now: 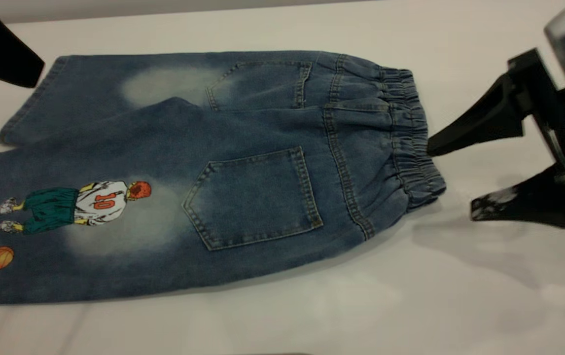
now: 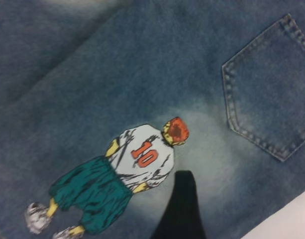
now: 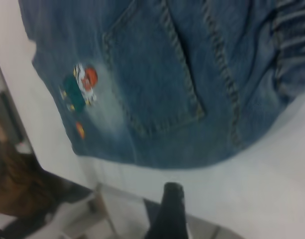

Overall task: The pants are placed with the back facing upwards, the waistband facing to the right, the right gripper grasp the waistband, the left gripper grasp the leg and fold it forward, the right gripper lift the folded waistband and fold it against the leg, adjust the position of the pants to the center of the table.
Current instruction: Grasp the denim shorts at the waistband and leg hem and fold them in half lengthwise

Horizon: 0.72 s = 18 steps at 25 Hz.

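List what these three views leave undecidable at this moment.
- Left gripper: cut off by the exterior view's top-left edge; its own wrist view shows one fingertip only, so fingers unreadable.
- Pants: printed leg hem runs off the left edge.
- Right gripper: open beside the waistband; contact unclear.

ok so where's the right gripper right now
In the exterior view the right gripper is at the right side, open, its upper fingertip at the waistband of the pants and its lower finger over the bare table.
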Motion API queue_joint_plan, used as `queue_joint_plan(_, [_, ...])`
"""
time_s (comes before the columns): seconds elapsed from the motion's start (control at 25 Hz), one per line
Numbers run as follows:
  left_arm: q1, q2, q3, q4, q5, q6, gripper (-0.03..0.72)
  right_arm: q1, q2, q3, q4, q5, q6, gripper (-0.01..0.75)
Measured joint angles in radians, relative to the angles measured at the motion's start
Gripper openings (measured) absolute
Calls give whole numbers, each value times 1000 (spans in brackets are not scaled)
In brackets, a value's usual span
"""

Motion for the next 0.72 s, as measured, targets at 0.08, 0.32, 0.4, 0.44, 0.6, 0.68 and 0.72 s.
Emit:
queue_joint_plan(0.08, [0, 23, 0, -35, -1, 22, 582, 0, 55, -22, 19, 17, -23, 593])
queue_joint_plan(0.32, [0, 39, -1, -85, -4, 65, 582, 0, 172, -116, 34, 21, -29, 592])
queue_joint_plan(0.4, [0, 39, -1, -87, -4, 65, 580, 0, 199, -149, 37, 15, -11, 592])
queue_joint_plan(0.44, [0, 39, -1, -88, -4, 65, 580, 0, 213, -163, 38, 12, 0, 592])
queue_joint_plan(0.6, [0, 39, -1, -90, -4, 66, 580, 0, 262, -193, 37, 13, 27, 592])
queue_joint_plan(0.68, [0, 39, -1, -90, -4, 67, 580, 0, 276, -205, 37, 29, 31, 591])
queue_joint_plan(0.72, [0, 39, -1, -90, -4, 67, 580, 0, 282, -211, 37, 37, 32, 591])
